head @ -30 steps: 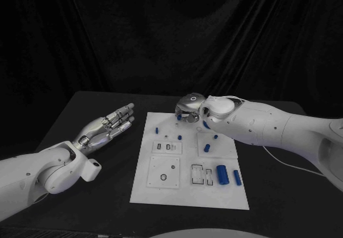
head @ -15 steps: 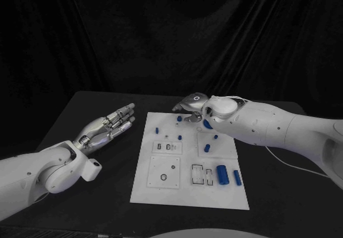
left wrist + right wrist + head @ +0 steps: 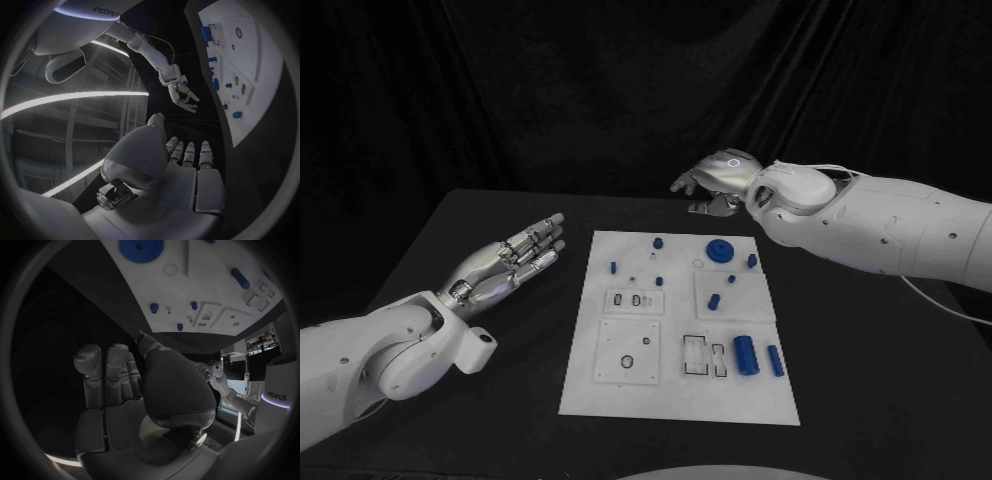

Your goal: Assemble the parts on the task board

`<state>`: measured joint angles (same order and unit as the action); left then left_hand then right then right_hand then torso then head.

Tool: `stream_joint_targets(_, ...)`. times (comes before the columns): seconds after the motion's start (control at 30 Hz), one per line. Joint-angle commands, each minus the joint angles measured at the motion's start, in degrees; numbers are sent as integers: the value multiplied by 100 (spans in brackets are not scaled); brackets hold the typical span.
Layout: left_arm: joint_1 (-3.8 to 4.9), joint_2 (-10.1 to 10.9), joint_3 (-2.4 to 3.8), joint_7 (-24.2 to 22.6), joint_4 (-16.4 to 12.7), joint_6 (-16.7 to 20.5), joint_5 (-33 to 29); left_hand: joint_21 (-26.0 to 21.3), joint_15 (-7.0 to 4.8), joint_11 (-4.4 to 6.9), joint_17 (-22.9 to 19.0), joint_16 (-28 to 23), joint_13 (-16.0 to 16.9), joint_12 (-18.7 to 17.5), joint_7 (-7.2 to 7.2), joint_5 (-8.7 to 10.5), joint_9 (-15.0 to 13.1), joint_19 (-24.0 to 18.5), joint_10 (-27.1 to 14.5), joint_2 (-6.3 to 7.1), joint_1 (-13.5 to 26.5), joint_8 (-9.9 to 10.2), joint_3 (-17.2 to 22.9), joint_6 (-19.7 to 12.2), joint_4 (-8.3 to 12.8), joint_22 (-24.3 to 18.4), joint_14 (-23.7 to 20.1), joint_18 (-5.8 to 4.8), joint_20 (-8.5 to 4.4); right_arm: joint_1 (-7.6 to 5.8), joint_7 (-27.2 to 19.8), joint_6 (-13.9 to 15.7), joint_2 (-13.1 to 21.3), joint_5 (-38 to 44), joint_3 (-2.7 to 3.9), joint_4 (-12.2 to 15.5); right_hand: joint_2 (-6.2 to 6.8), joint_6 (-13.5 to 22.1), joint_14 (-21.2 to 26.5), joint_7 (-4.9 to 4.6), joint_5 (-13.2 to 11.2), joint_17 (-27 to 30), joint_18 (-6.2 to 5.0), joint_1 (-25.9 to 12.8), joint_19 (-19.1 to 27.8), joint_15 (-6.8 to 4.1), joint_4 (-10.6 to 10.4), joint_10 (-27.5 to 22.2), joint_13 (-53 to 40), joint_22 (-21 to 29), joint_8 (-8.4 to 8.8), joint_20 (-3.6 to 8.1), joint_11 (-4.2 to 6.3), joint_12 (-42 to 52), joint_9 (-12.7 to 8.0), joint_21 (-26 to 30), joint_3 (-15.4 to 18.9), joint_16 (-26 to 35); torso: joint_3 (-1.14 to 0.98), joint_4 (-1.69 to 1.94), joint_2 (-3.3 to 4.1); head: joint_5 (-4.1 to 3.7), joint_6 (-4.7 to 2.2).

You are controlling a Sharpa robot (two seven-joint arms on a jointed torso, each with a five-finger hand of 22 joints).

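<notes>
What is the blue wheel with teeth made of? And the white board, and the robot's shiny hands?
The blue gear looks like matte plastic: even colour, no glint. The board seems a smooth white plastic or painted plate, flat with cut-out slots; I can't tell which. The left hand and right hand look like brushed silver metal, with bright highlights, though metallic-coated plastic is possible.

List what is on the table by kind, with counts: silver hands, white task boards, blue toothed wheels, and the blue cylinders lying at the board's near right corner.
Silver robot hands: 2 (left hand, right hand)
White task board: 1
Blue toothed wheel: 1
Blue cylinders at the near right corner: 2 (thick cylinder, slim cylinder)
Total: 6
</notes>
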<state>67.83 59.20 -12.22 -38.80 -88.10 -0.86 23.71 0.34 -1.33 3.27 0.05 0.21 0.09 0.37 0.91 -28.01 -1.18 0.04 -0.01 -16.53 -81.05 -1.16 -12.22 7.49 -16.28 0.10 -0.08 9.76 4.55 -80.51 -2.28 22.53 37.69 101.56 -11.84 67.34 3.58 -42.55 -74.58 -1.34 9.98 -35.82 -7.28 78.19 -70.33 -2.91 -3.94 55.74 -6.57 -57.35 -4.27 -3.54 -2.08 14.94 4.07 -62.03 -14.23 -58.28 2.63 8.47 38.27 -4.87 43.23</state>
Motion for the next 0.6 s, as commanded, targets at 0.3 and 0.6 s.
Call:
stream_joint_targets(0.3, 14, -47, 5, -377, 10, -68, -2, -34, 45, -63, -5, -21, -9, -37, -41, -32, -7, -4, 1, 12, -70, -14, 37, 34, -6, -10, 8, 15, 64, 92, 415, -856, 477, 14, -4, 202, -140, -401, -526, -10, -384, -3069, 95, -663, -265, -36, -448, 1243, -6165, -838, -123, 19, 206, 6452, 122, -231, 723, -1797, 16, 4, 4, -27, -23)
stream_joint_targets(0.6, 13, -78, 5, -369, 33, -118, -2, -34, 89, -70, -5, -21, -9, -37, -51, -41, -7, -4, 1, 12, -85, -13, 50, 35, -9, -10, 8, 17, 90, 339, 416, -1021, 507, -27, -5, -28, -125, -549, -1448, -70, -387, -5188, 383, -1094, -1091, -227, -790, 3426, -8343, -2232, -227, 211, 415, 7506, 312, -1627, 959, -3042, 16, -23, 8, -6, -3)
